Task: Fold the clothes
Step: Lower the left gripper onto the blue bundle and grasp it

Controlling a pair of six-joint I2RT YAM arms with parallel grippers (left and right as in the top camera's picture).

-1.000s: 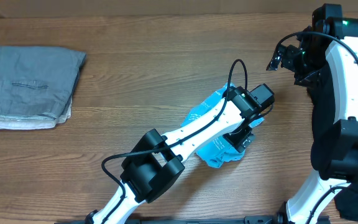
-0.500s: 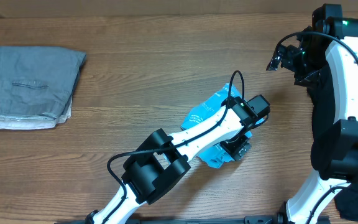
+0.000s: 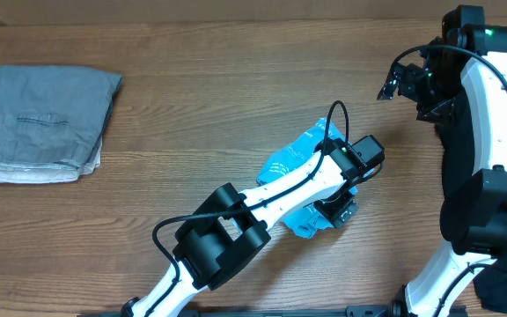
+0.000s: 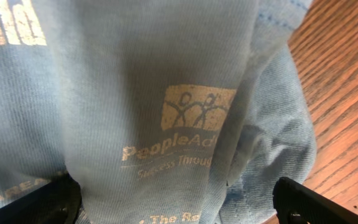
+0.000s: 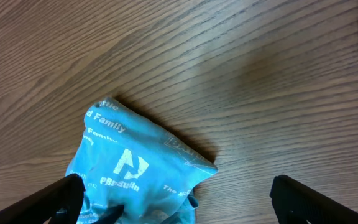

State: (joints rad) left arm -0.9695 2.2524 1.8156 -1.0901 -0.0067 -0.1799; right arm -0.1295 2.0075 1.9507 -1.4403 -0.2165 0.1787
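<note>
The clothes here are a crumpled light blue T-shirt [image 3: 287, 158] with pale lettering, bunched at the table's middle. My left gripper [image 3: 337, 210] is down on its near right end. In the left wrist view the shirt [image 4: 166, 93] fills the frame, and the left gripper [image 4: 179, 205] is open with a fold of cloth between its wide-apart black fingertips [image 4: 55, 199]. My right gripper [image 3: 401, 81] hangs open, raised at the far right, away from the shirt. From the right wrist the shirt [image 5: 129, 168] lies below left of the right gripper [image 5: 179, 202].
A folded grey garment [image 3: 47, 123] lies at the far left of the wooden table [image 3: 209, 97]. The left arm [image 3: 236, 220] stretches diagonally from the front edge across the shirt. The right arm [image 3: 491, 132] stands along the right side.
The left gripper has shifted a little toward the table's front over the shirt's end, and the arm's elbow moved slightly right. The right arm has not moved.
</note>
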